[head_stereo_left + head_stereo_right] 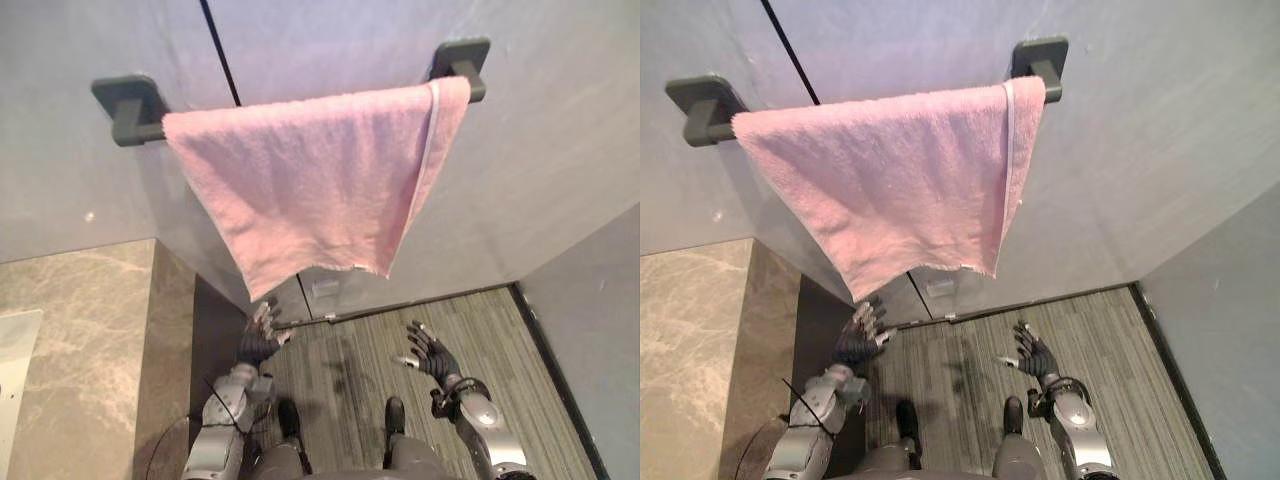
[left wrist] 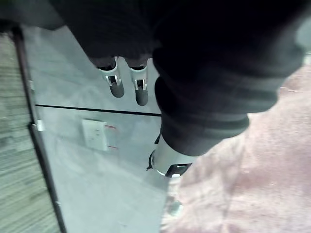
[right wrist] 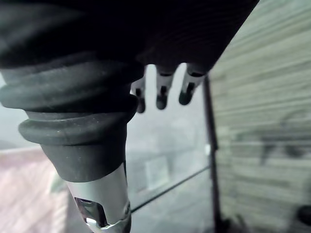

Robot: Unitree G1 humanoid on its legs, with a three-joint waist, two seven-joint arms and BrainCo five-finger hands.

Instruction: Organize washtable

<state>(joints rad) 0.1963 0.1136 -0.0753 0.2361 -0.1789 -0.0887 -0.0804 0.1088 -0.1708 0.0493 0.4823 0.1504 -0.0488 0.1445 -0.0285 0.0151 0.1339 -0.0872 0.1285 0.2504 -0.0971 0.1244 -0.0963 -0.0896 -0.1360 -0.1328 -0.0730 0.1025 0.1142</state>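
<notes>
Towel on rail, both my hands low.
I see the towel (image 1: 310, 180) draped over the rail (image 1: 128, 105). Below it, my left hand (image 1: 260, 338) and right hand (image 1: 432, 352) have fingers spread, holding nothing.

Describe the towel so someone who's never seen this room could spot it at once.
Look at the grey wall ahead, where a dark grey towel rail is mounted. The pink towel hangs draped over it, its lower edge slanting to a point. It is the only pink, soft thing there.
</notes>
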